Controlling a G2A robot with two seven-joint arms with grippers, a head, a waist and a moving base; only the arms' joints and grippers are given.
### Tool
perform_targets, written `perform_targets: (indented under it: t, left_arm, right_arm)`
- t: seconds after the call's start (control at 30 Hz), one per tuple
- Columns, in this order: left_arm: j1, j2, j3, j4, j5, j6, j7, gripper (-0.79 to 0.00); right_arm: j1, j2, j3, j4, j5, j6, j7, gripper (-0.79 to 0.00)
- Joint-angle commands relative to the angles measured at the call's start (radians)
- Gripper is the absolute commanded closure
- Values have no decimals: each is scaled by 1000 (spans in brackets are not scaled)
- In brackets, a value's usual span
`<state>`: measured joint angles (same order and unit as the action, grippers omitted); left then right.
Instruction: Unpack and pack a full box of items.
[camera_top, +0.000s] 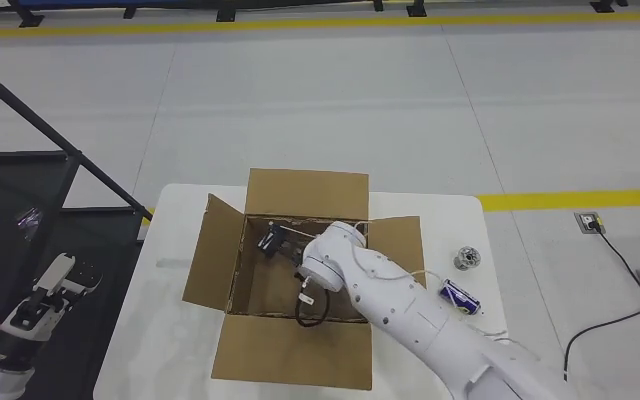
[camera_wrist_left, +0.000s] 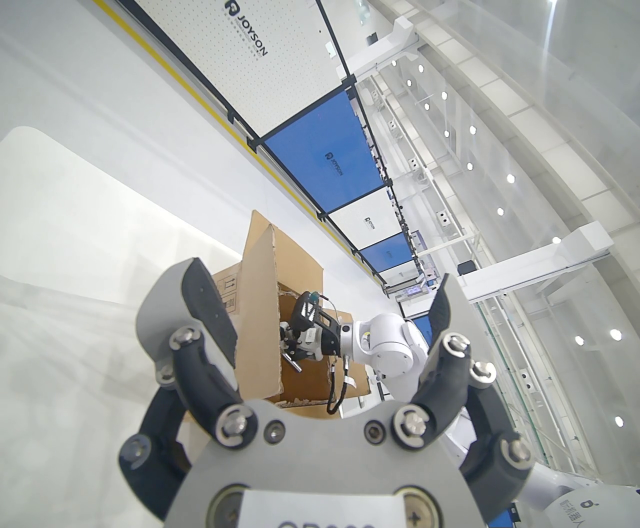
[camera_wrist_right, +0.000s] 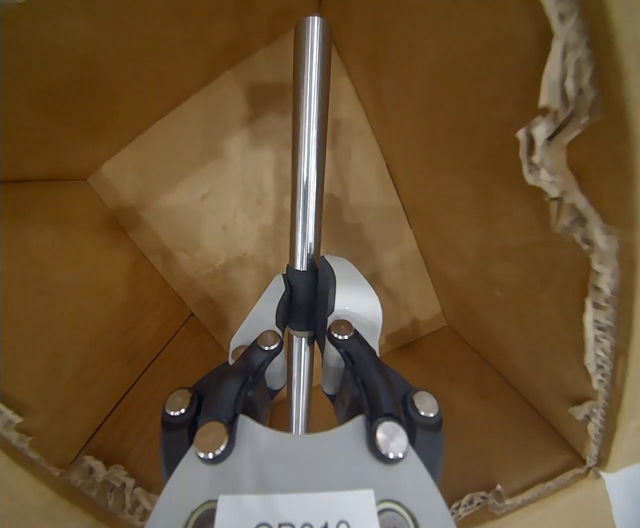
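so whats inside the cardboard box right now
Inside the cardboard box: the right gripper, shut on a metal rod, over bare floor. The arm hides part of the floor, so anything there cannot be seen.

The room was bright all over. Round ceiling lamps (camera_wrist_left: 510, 178) shone as white dots, with pale streaks of glare beside them. Straight lines bent near the edges of the left wrist view. The white tabletop (camera_top: 160, 330) glowed. Inside the box (camera_wrist_right: 150, 100) it was dimmer, and the metal rod (camera_wrist_right: 310, 150) showed a bright stripe.
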<state>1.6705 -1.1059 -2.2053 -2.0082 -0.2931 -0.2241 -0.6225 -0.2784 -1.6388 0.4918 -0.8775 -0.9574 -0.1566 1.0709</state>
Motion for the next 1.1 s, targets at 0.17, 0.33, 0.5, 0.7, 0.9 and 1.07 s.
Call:
perform_targets:
  t: [0.17, 0.33, 0.5, 0.7, 0.9, 1.07]
  left_arm:
    - [0, 0, 0, 0, 0, 0, 0, -785]
    - [0, 0, 0, 0, 0, 0, 0, -785]
    - [0, 0, 0, 0, 0, 0, 0, -785]
    - [0, 0, 0, 0, 0, 0, 0, -785]
    - [0, 0, 0, 0, 0, 0, 0, -785]
    - [0, 0, 0, 0, 0, 0, 0, -785]
  right_arm:
    - [61, -107, -55, 295, 85, -56, -32, 0]
    - [82, -164, -71, 422, 109, -102, -68, 0]
    - [97, -203, -78, 500, 116, -120, -86, -308]
    - [108, -234, -80, 553, 114, -129, -95, -360]
    - [116, -248, -74, 557, 105, -129, -127, -351]
    - [102, -243, -74, 493, 69, -91, -177, -339]
